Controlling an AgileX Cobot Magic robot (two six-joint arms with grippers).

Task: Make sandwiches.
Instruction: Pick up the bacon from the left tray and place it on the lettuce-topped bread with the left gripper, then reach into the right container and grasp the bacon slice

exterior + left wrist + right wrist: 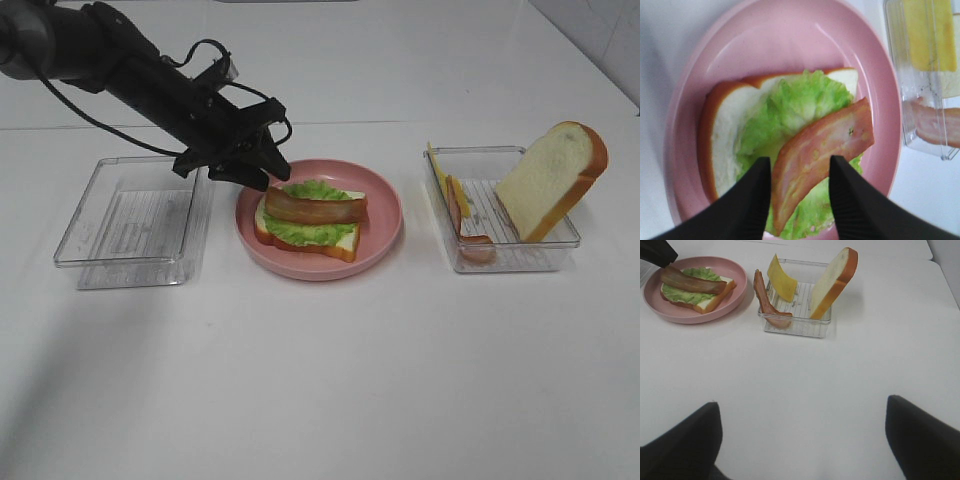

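On the round pink plate (385, 232) lies the open sandwich: a white bread slice (343, 241), ruffled green lettuce (308, 232) and a brown bacon strip (315, 208) on top. My left gripper (262, 168) hovers at the plate's left rim. In the left wrist view its fingers (750, 205) stand apart on either side of the bacon strip (820, 150), which rests on the lettuce (790, 110). My right gripper (802, 410) is open over bare table with nothing in it, and it is out of the high view.
A clear tray (505, 262) right of the plate holds a leaning bread slice (550, 180), yellow cheese (440, 172) and another bacon strip (462, 215). Another clear tray (135, 225), with nothing in it, sits left of the plate.
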